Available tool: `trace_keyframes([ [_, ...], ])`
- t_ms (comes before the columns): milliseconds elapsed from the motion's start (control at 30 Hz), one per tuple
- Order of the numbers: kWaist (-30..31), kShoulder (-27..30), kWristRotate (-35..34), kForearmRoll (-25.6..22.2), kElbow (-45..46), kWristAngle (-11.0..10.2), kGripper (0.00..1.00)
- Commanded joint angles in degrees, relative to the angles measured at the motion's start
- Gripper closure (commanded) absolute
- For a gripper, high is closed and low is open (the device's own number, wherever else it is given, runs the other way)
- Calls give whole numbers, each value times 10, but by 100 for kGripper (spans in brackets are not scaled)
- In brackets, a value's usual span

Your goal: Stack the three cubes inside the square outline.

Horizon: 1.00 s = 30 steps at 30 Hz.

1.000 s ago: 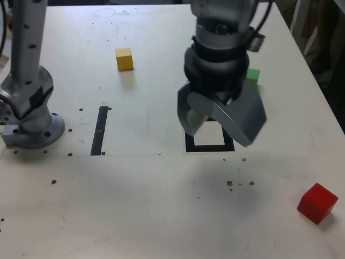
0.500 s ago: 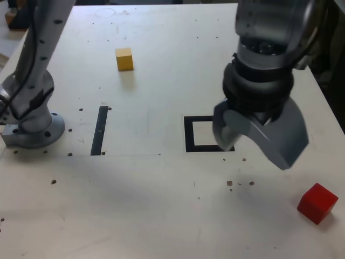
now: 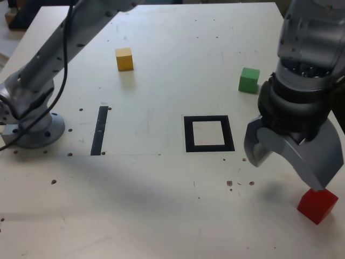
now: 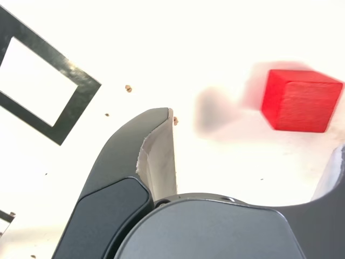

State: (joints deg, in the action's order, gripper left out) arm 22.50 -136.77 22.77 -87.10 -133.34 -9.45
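The red cube (image 3: 317, 203) (image 4: 299, 100) lies near the table's front right corner in the exterior view. Just above and to its left in that view, my gripper (image 3: 288, 164) (image 4: 253, 140) hovers open with nothing between its fingers (image 4: 156, 162). In the wrist view the red cube sits ahead of the gap between the jaws, apart from both. The square outline (image 3: 208, 134) (image 4: 81, 89) is a black frame with a pale centre at mid-table, with nothing in it. The green cube (image 3: 249, 80) rests behind the outline to the right, and the yellow cube (image 3: 124, 59) sits at the far left.
The arm's grey base (image 3: 29, 121) is bolted at the exterior view's left edge, and its link stretches across the back. A narrow black strip (image 3: 99, 130) lies beside the base. The table's right edge (image 3: 337, 121) runs close to the gripper and red cube.
The gripper has swung from above the square outline to the exterior view's right and front, ending beside the red cube. The green cube is uncovered. The jaws stayed open.
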Motion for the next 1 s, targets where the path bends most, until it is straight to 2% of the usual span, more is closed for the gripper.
trace_keyframes([
  [0, 3, -11, 3, -7, -21, 0, 1],
  [467, 13, -73, 6, -39, -137, 10, 1],
  [967, 13, -129, 8, -44, -192, 32, 1],
])
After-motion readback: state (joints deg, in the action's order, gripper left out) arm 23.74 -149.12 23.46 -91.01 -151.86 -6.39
